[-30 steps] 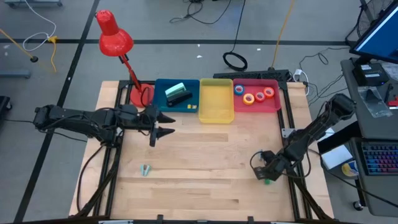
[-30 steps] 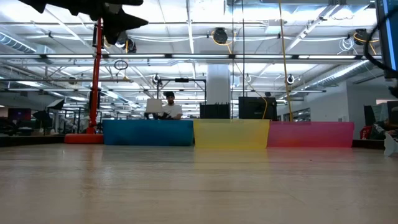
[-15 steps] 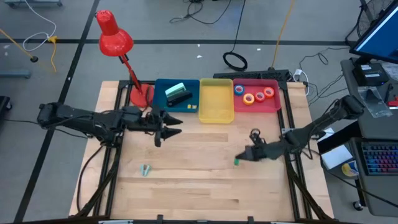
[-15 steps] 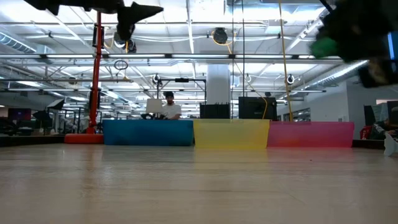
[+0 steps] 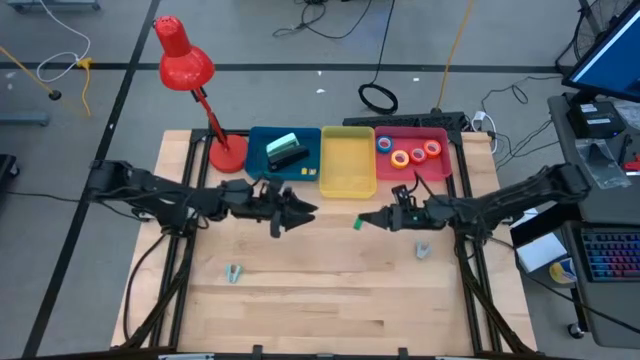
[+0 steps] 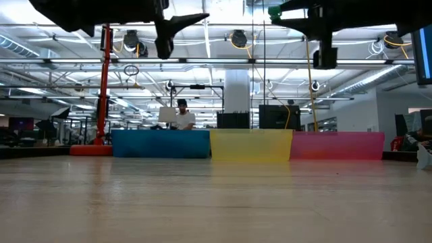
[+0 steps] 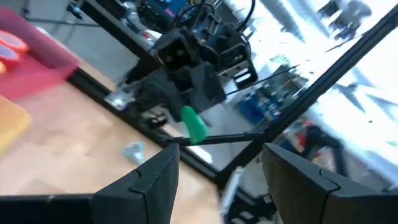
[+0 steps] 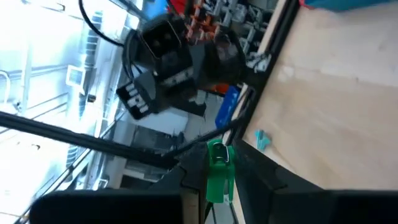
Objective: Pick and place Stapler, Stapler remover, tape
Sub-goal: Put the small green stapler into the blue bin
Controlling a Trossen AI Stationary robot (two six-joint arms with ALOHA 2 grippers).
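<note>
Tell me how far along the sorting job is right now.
Done: four tape rolls lie in the red bin, staplers in the blue bin. In hand: the right gripper holds a green stapler remover above the table, near the empty-looking yellow bin. Left: two small removers on the table; the left gripper hangs open.

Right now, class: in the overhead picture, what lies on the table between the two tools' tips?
In the high view, only bare wood separates the left tool from the right tool, which is shut on a small green piece.
</note>
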